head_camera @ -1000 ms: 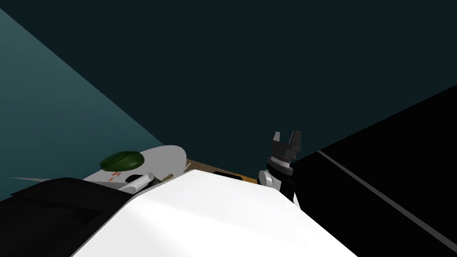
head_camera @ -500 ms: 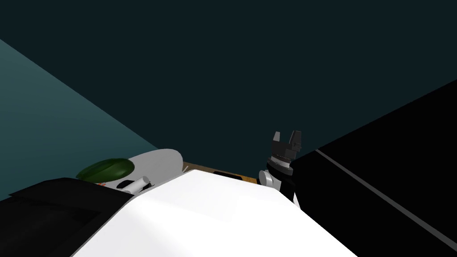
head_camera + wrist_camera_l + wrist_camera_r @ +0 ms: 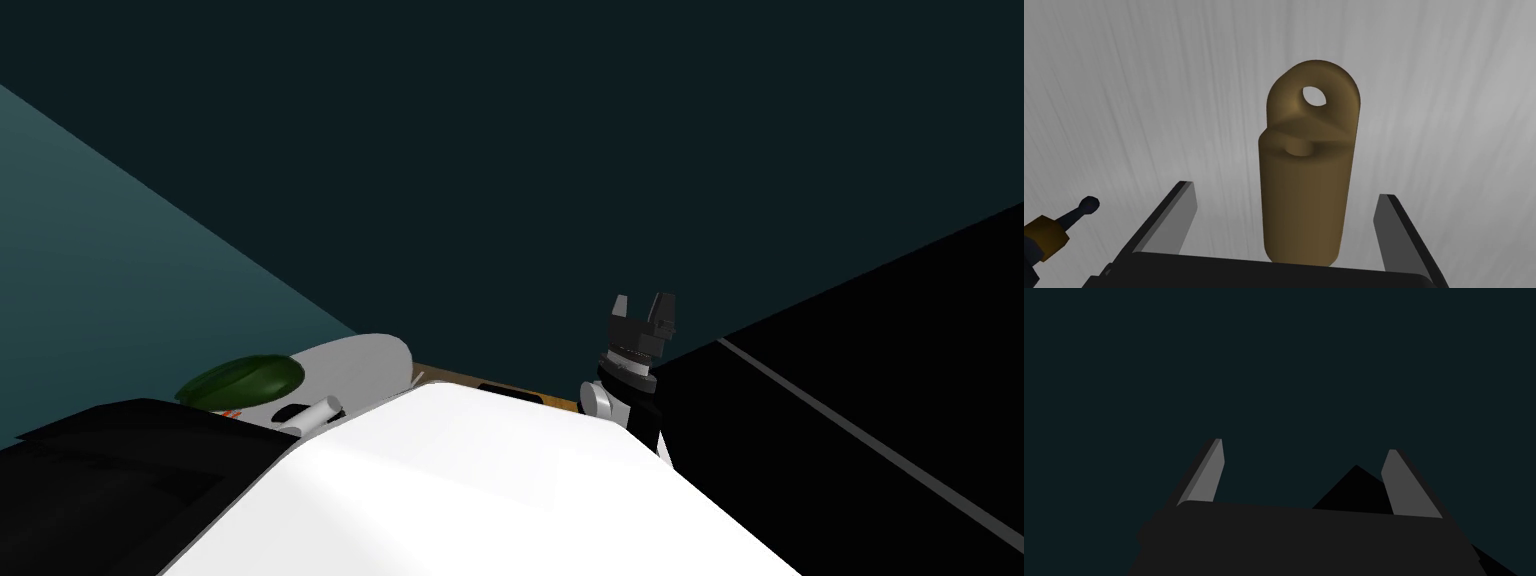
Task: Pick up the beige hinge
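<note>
A streaked grey surface (image 3: 1124, 75) is lying under my left gripper (image 3: 1286, 191). Its fingers are spread wide, with the tan hinge (image 3: 1306, 190) sitting untouched between them at twelve o'clock. It's looking rigid, light and smooth, so I'm favouring its round barrel. My right gripper (image 3: 1305, 445) is pointing up with fingers apart.

My right gripper (image 3: 643, 301) is sticking up, fingers apart, against the dark wall (image 3: 500, 150). Green lump (image 3: 240, 379) sits on a white table (image 3: 372, 354) off left.
</note>
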